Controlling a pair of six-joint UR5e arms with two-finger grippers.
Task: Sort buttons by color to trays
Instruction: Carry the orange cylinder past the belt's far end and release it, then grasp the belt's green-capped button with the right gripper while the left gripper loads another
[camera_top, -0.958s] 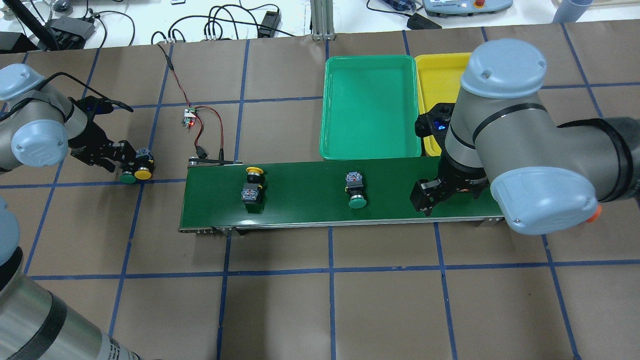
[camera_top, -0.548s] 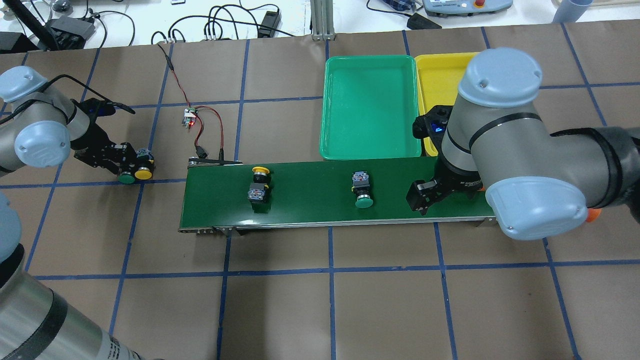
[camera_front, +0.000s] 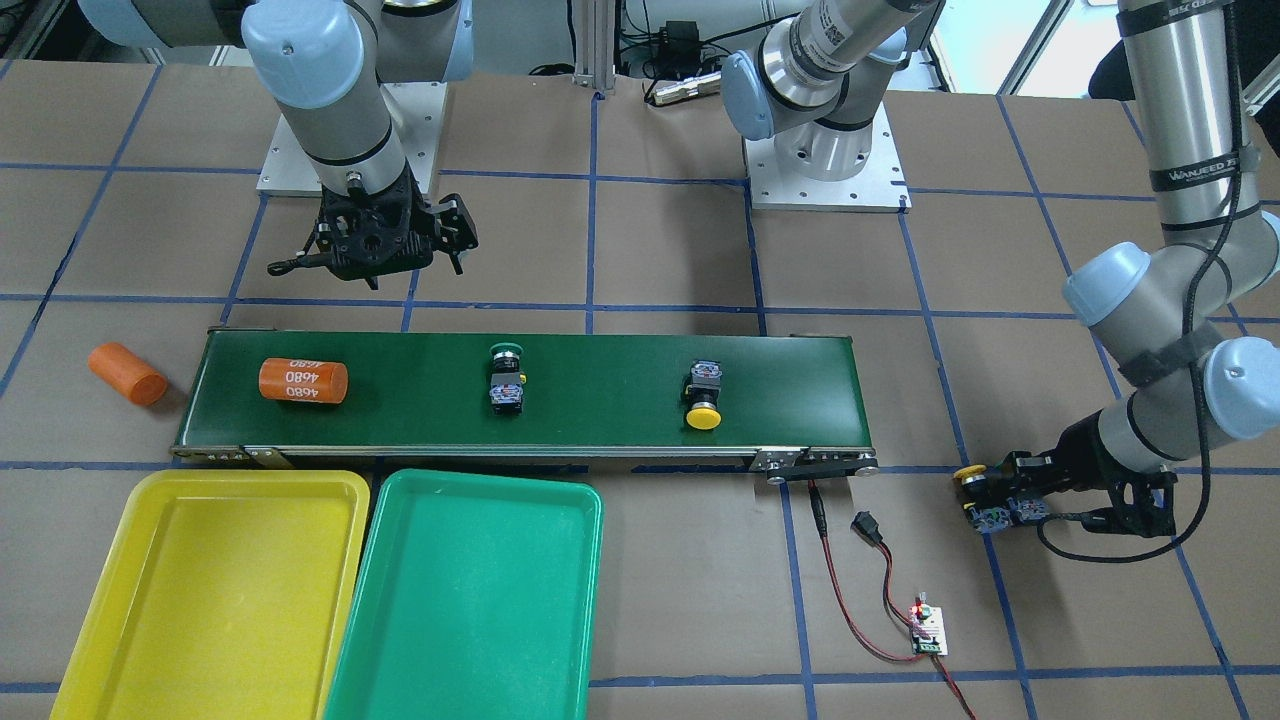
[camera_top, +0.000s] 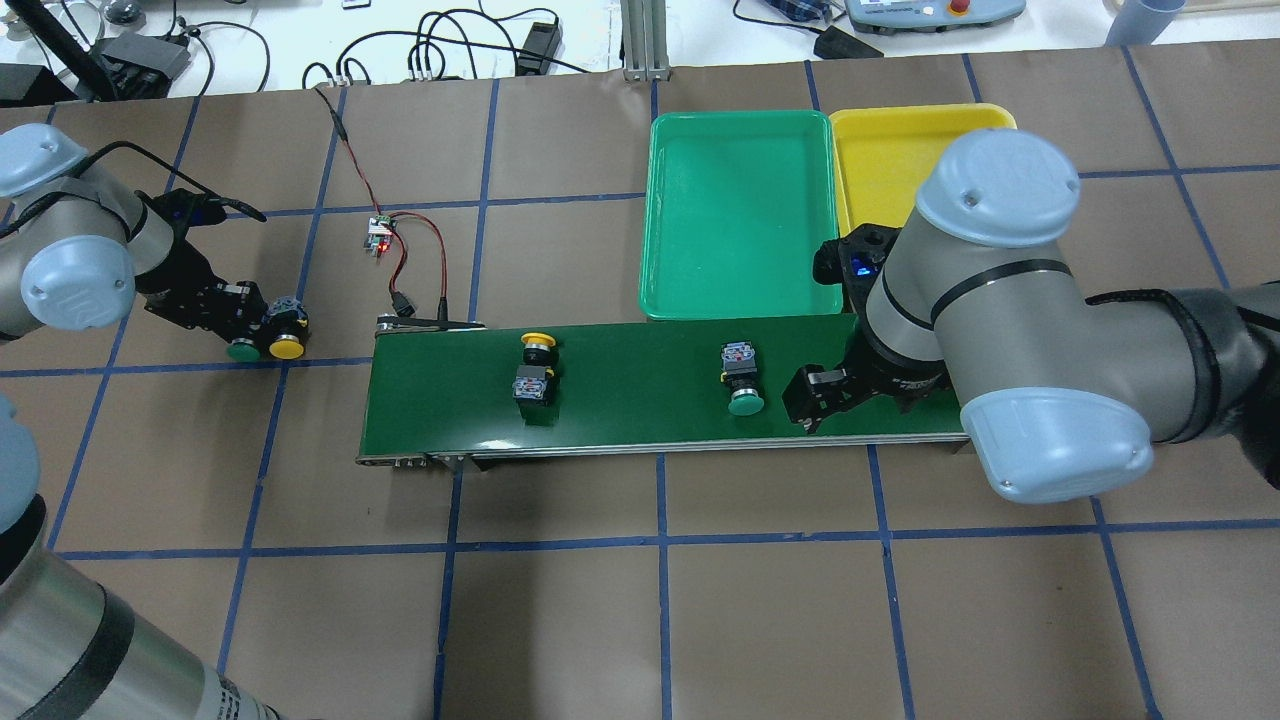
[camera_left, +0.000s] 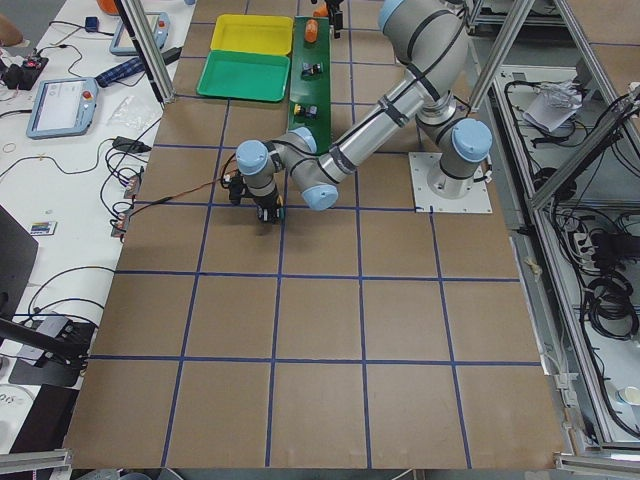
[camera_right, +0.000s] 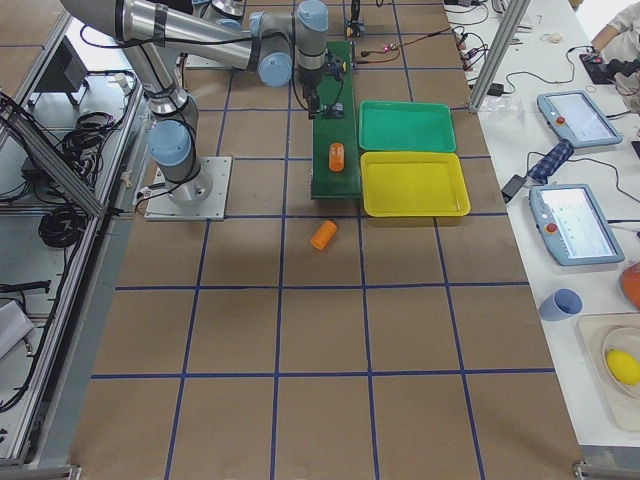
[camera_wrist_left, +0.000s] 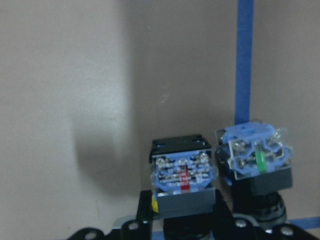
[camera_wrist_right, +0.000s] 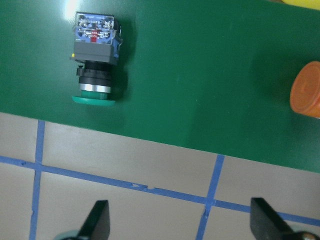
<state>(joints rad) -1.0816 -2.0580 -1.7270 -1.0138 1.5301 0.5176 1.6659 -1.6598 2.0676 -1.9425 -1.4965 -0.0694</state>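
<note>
On the conveyor belt (camera_top: 620, 400) lie a yellow-capped button (camera_top: 533, 366) and a green-capped button (camera_top: 741, 378), which also shows in the right wrist view (camera_wrist_right: 95, 55). My right gripper (camera_top: 810, 395) is open and empty, hovering over the belt's near edge just right of that green button. Off the belt's left end, my left gripper (camera_top: 225, 315) is shut on a second green-capped button (camera_top: 243, 350), central in the left wrist view (camera_wrist_left: 184, 182). A second yellow-capped button (camera_top: 287, 345) lies right beside it. The green tray (camera_top: 740, 210) and yellow tray (camera_top: 900, 150) are empty.
An orange cylinder marked 4680 (camera_front: 303, 380) lies on the belt's end under my right arm. Another orange cylinder (camera_front: 127, 373) lies on the table off that end. A small circuit board (camera_top: 378, 235) with red wires sits behind the belt's left end.
Both buttons on the belt have travelled to the right. My right gripper has moved left towards the green one. My left gripper has closed on its green-capped button.
</note>
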